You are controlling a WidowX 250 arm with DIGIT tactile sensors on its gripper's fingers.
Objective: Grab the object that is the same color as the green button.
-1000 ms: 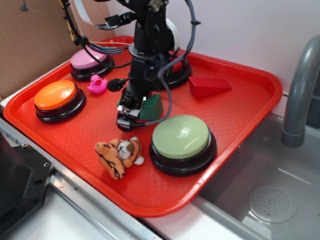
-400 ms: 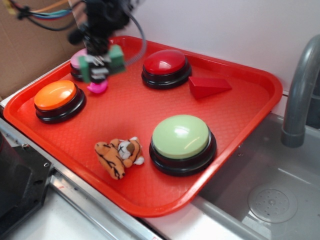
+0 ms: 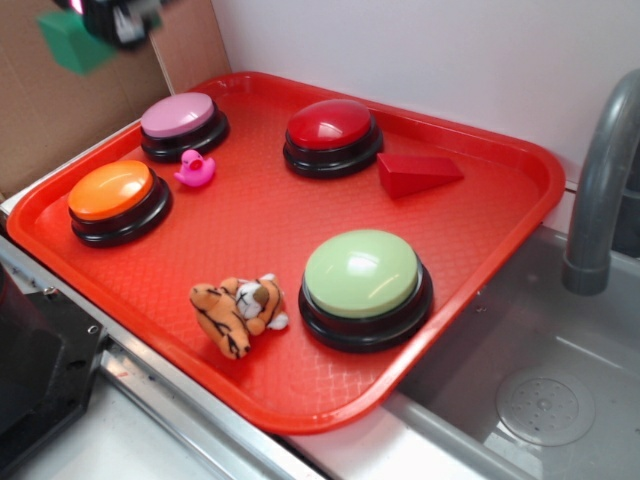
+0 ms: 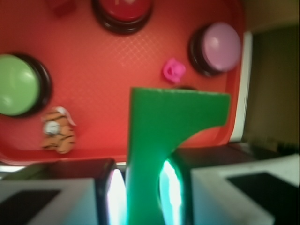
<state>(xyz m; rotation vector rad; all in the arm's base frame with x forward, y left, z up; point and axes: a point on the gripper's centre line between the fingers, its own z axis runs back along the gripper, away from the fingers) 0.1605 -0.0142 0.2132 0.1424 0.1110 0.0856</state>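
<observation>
A: Starting nearest the lens, what does the wrist view give you?

B: The pincer [image 4: 143, 187] is clamped on the green block [image 4: 161, 140], one finger [image 4: 61, 187] on each side of its lower part, the arch notch facing right. In the exterior view the block [image 3: 72, 42] hangs blurred at the top left corner, high above the red tray [image 3: 520, 160] and out past its far left edge.

A: And below it?

B: Near the front of the tray lie the tiger toy [image 3: 237, 308] and the green button [image 3: 362, 274], just beside each other but apart. Farther back sit the orange button [image 3: 112, 190], the pink duck [image 3: 194, 169], the pink button [image 3: 178, 116], the red button [image 3: 331, 125] and the red wedge [image 3: 418, 172].

A: So which step is this?

B: I judge the grab itself done, with the block matching the button's colour. Next calls only for a steady hold and no slack in the grip.
</observation>
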